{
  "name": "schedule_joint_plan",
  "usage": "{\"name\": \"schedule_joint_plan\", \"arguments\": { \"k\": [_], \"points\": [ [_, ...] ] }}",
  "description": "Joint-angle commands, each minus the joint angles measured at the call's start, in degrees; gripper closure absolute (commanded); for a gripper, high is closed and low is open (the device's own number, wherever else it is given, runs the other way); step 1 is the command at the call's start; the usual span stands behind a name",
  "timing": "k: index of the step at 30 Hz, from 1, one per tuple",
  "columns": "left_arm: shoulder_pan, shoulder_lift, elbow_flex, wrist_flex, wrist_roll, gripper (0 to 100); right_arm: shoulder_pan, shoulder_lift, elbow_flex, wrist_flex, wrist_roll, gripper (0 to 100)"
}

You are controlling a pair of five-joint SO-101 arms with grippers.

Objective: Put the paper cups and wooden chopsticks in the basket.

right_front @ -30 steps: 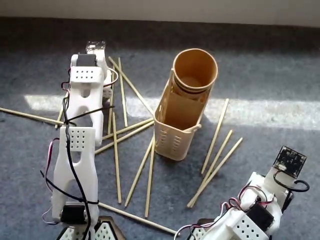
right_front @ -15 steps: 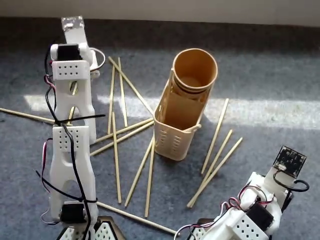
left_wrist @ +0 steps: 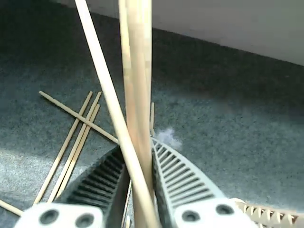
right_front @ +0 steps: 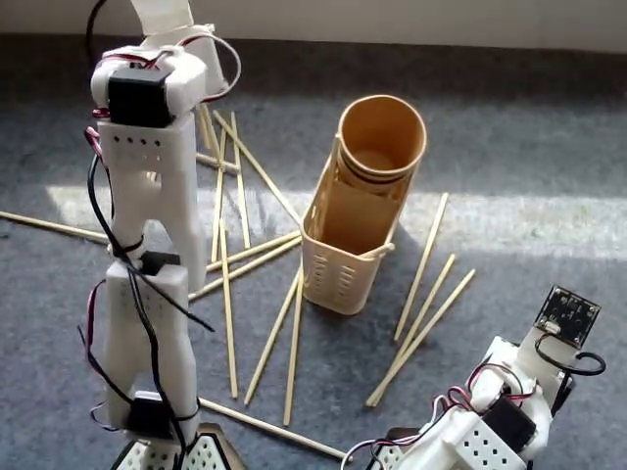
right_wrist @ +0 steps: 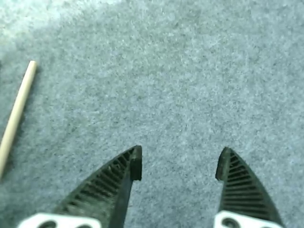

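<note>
My left gripper (left_wrist: 140, 149) is shut on a small bundle of wooden chopsticks (left_wrist: 135, 71), which stick up between its jaws above the carpet. In the high view this arm stands raised at the far left, its gripper (right_front: 162, 14) near the back wall. A cream basket (right_front: 338, 279) sits mid-carpet with stacked paper cups (right_front: 382, 132) leaning in it. Loose chopsticks (right_front: 228, 294) lie left of the basket, and others (right_front: 426, 304) lie to its right. My right gripper (right_wrist: 178, 164) hangs open over bare carpet, apart from one chopstick end (right_wrist: 16, 118).
Grey carpet (right_front: 529, 157) covers the whole area, with a pale wall along the back. A long chopstick (right_front: 49, 226) lies at the far left and another (right_front: 265, 426) by the arm bases. The right arm (right_front: 509, 411) rests low at the front right.
The left arm has risen and swung toward the back wall, lifting the chopsticks off the carpet. The right arm has not moved.
</note>
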Motion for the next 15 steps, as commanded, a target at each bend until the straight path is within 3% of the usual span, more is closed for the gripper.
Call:
{"name": "schedule_joint_plan", "arguments": {
  "k": [1,15],
  "points": [
    [4.2,-9.6,-2.9,-1.7,2.2,100,-0.4,0.4,7.4,0.3,-0.4,74.3],
    [8.9,-24.7,-3.0,-0.7,1.9,100,-0.5,0.4,7.4,0.3,-0.4,74.3]
  ]
}}
